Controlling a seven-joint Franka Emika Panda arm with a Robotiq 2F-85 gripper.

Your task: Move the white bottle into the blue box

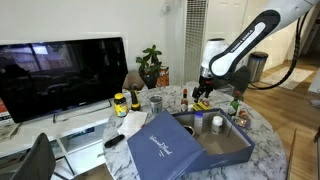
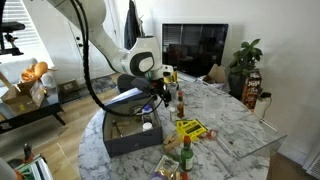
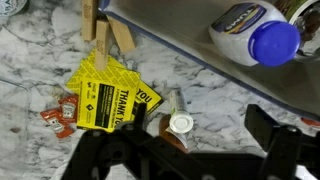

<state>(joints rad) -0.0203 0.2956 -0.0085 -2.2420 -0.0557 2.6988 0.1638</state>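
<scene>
Living room: TV (image 1: 62,72) and potted plant (image 1: 151,65) sitting behind a round marble tabletop (image 1: 268,128).

The blue box (image 1: 225,148) is lying open toward the tabletop's near edge in an exterior view. Its lid (image 1: 160,148) is leaning against the box's left side, with the white script facing out.

The white bottle (image 1: 217,123) is sitting inside the box, close to its far wall. It is also showing in an exterior view as a small white cylinder (image 2: 147,125) in the box's corner nearest the tabletop's middle.

The claw (image 1: 203,99) is hanging over the tabletop's middle, just outside the box's far wall. It is sitting above and beyond the bottle, near it but not touching, with the box wall running between them.

In the wrist view the fingers (image 3: 285,140) are standing spread wide and pinching nothing. Below them, on bare marble:
- a yellow packet (image 3: 105,95) with a wooden block (image 3: 95,30) at its top
- a small white-capped bottle (image 3: 180,125) showing between the fingers, lower down on the marble

The box wall is crossing that view's upper right. A labelled blue-capped bottle (image 3: 250,35) is standing past it, inside the box. I can't tell whether the plain white bottle is making it into the wrist view.
</scene>
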